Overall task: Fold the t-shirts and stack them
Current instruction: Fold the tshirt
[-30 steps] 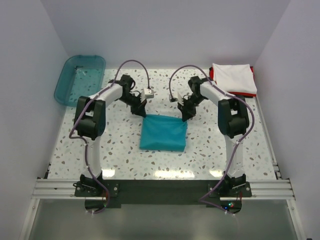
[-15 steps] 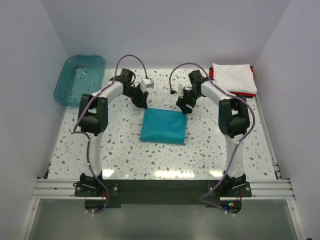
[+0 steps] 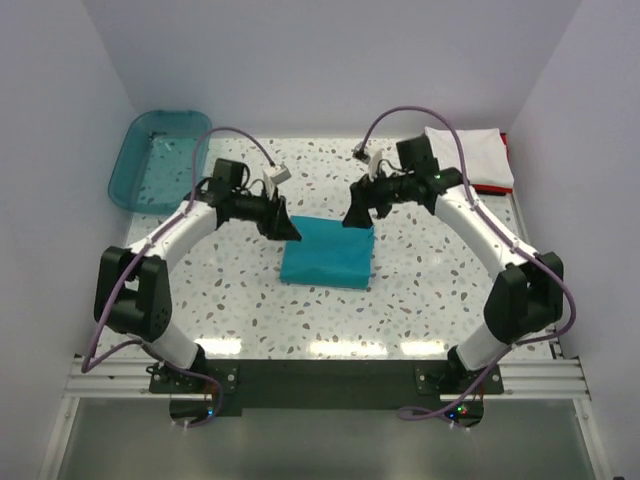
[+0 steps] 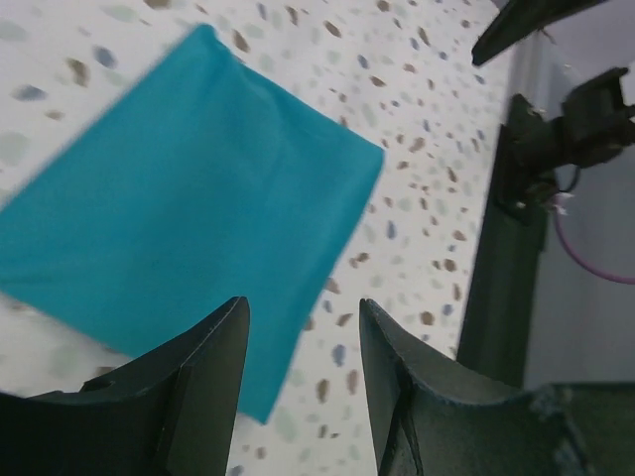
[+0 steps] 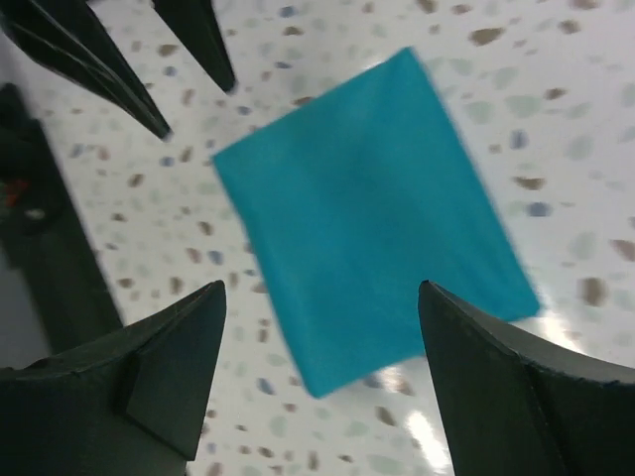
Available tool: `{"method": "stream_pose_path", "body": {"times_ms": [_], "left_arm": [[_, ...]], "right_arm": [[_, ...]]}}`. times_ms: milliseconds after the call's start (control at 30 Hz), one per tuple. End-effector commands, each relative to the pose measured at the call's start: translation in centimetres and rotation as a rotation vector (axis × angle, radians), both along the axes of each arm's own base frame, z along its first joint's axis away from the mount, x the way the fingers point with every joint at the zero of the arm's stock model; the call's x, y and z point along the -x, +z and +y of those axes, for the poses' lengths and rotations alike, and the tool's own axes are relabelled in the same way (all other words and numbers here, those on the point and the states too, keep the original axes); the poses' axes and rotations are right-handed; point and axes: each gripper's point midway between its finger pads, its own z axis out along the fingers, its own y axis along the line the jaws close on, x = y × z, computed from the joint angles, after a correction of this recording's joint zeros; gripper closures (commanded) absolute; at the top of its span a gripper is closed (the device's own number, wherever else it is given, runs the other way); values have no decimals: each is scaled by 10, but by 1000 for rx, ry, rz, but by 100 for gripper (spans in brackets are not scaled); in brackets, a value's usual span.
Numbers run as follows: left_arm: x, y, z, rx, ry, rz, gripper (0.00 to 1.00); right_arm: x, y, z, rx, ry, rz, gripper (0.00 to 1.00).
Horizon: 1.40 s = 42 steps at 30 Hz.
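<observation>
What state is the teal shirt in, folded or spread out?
Folded. The teal t-shirt lies flat as a compact rectangle on the table, no sleeves or collar showing.

White speckled table (image 3: 420, 290) spread beneath the left gripper (image 3: 290, 228) and the right gripper (image 3: 352, 215). Translucent teal bin (image 3: 150, 165) well to the left of the left gripper and somewhat farther back, at the table's far left corner. Plain pale wall (image 3: 330, 70) well beyond both grippers. Aluminium rail (image 3: 110, 375) well in front of them, along the near edge.
</observation>
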Motion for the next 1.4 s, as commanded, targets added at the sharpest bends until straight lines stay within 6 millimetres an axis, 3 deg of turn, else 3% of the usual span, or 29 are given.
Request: {"method": "stream_pose_path", "body": {"times_ms": [0, 33, 133, 167, 233, 267, 433, 633, 700, 800, 933, 1033, 1133, 1167, 1367], "left_arm": [[51, -13, -29, 124, -64, 244, 47], [64, -24, -31, 128, -57, 319, 46], [78, -46, -38, 139, -49, 432, 46], [76, -50, -40, 155, -52, 436, 46], [76, -78, -38, 124, -26, 522, 47], [77, -87, -36, 121, -24, 560, 47], [90, -150, -18, 47, 10, 734, 49], [88, -183, 4, 20, 76, 815, 51], [83, -178, 3, 22, 69, 799, 51], [76, -155, 1, 52, 29, 733, 51], [73, -103, -2, 90, -71, 548, 52], [75, -80, -5, 96, -100, 483, 52], [88, -75, -13, 90, -140, 477, 52], [94, -77, -17, 82, -144, 498, 52], [94, -120, -16, 54, -78, 617, 53]], "right_arm": [[52, -26, 46, -199, -32, 380, 19], [63, -31, 56, -229, -37, 467, 20], [73, -63, 71, -278, -69, 616, 22], [74, -85, 71, -272, -87, 656, 23], [77, -107, 67, -257, -110, 702, 25], [83, -127, 63, -242, -126, 748, 27], [96, -173, 43, -200, -203, 852, 28], [96, -210, 6, -73, -231, 850, 29], [78, -199, 3, -78, -229, 796, 28], [62, -162, 6, -85, -158, 694, 28], [74, -94, 16, -185, -51, 644, 30], [95, -81, 21, -210, -16, 680, 34], [117, -90, 27, -202, 0, 737, 41], [127, -103, 27, -185, -9, 786, 43], [124, -153, 19, -128, -50, 839, 55]]}}
